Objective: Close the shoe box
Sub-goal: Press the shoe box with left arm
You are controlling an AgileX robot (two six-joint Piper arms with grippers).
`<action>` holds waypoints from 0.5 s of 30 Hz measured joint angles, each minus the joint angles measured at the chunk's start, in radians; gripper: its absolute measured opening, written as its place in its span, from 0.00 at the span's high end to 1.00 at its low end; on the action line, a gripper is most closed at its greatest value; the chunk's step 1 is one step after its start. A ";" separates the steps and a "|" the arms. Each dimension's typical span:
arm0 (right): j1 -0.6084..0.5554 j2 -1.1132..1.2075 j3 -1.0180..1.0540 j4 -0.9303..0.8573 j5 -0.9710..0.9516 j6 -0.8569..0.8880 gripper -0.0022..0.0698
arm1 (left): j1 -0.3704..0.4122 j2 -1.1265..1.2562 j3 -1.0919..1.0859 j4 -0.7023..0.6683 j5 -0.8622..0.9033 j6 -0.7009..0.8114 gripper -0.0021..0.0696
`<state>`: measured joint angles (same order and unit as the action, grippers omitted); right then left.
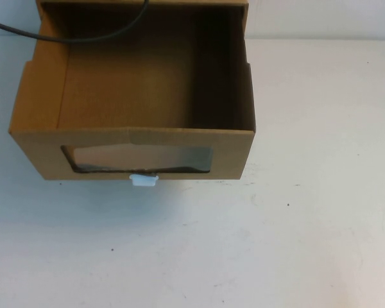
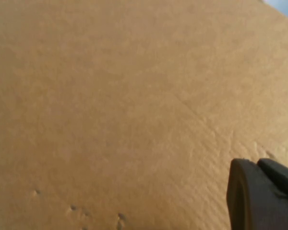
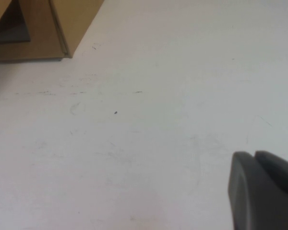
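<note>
On the counter [image 1: 321,244], toward its far left, the shoe box [image 1: 135,102] stands pulled open, pull tab [image 1: 144,180] facing the robot. Left gripper [image 2: 261,196] hovers against cardboard, nearer; right gripper [image 3: 261,191] hangs over bare counter. Finger state: both closed, empty.

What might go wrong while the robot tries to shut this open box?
The left gripper sits very close against cardboard, so it might scrape or shove the box askew. A black cable drapes over the box's far edge and could snag. The right gripper hovers over bare table, beside the box, too far to steady it.
</note>
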<state>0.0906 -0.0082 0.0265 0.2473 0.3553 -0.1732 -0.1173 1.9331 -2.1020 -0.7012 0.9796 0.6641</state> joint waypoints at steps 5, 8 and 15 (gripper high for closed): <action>0.000 0.000 0.000 0.000 0.000 0.000 0.99 | 0.000 0.007 -0.005 0.010 0.019 -0.007 0.98; 0.000 0.000 0.000 0.000 -0.005 0.000 0.99 | 0.000 0.009 -0.005 0.012 0.023 -0.007 0.98; 0.000 0.000 0.000 0.261 -0.132 0.000 0.99 | 0.000 0.013 -0.005 0.012 0.050 -0.014 0.98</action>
<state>0.0906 -0.0082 0.0265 0.5079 0.2233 -0.1732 -0.1173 1.9457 -2.1074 -0.6890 1.0292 0.6496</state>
